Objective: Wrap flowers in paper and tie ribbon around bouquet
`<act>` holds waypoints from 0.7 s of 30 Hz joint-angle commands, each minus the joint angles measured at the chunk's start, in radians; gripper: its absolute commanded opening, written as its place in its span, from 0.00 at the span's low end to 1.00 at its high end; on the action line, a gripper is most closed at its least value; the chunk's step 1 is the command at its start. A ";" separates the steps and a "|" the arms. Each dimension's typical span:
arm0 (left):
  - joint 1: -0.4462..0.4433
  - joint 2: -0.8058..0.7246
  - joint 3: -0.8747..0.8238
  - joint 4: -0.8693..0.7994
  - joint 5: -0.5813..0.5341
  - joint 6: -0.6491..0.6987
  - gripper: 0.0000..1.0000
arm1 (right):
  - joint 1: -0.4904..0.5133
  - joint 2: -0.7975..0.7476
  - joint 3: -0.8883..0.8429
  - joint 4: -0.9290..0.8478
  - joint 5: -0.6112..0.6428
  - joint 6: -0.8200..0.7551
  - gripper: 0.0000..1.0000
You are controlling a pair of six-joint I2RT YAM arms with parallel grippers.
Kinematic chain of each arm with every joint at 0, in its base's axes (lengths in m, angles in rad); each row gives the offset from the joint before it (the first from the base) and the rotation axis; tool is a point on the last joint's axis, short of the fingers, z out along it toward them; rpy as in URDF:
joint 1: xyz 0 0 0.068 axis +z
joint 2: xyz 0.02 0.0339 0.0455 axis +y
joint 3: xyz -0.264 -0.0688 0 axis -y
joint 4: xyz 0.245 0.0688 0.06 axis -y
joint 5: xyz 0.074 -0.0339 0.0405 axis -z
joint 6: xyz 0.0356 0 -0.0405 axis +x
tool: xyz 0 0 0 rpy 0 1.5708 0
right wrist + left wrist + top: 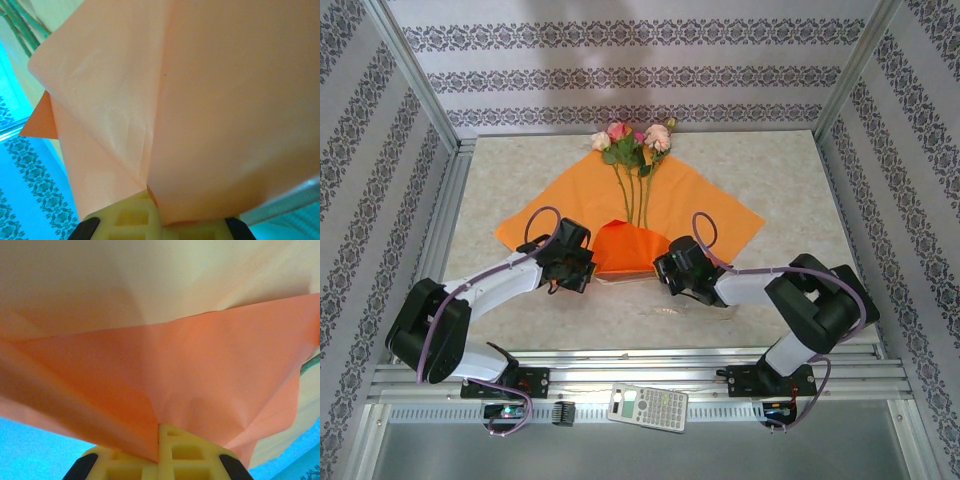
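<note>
The orange paper point(700, 205) lies spread as a diamond on the table. The flowers point(632, 140) rest on it, pink and cream heads at the far corner, green stems point(638, 195) running toward me. The paper's near corner is lifted into a darker fold point(625, 248). My left gripper point(582, 262) is shut on that fold's left side and my right gripper point(666, 268) on its right. In the left wrist view the yellow jaws point(161, 427) pinch the paper point(200, 365). The right wrist view has its jaws point(150, 192) closed on the paper point(225, 100), stems point(20, 20) beyond. The ribbon is out of view.
A calculator point(648, 407) lies on the front rail between the arm bases. Patterned walls and aluminium posts point(415, 75) enclose the marble-look table point(520, 320). Purple cables point(705, 232) loop over both wrists.
</note>
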 commanded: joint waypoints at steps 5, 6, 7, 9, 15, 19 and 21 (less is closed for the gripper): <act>0.038 0.017 0.000 -0.146 -0.035 0.116 0.27 | -0.024 -0.030 -0.025 -0.033 0.037 0.021 0.00; 0.038 0.015 -0.017 -0.115 -0.025 0.102 0.41 | -0.022 -0.026 -0.024 -0.030 0.031 0.028 0.00; 0.038 0.013 -0.034 -0.084 -0.014 0.086 0.48 | -0.021 -0.023 -0.022 -0.027 0.026 0.032 0.00; 0.036 0.012 -0.066 -0.018 -0.003 0.044 0.61 | -0.017 -0.024 -0.013 -0.028 0.023 0.039 0.00; 0.009 -0.003 -0.099 0.081 -0.024 -0.077 0.70 | -0.011 -0.024 0.007 -0.042 0.014 0.043 0.00; 0.007 -0.003 -0.131 0.141 -0.087 -0.130 0.68 | -0.009 -0.029 -0.001 -0.047 0.017 0.045 0.00; 0.007 -0.005 -0.140 0.133 -0.110 -0.141 0.52 | -0.011 -0.037 -0.006 -0.049 0.024 0.045 0.00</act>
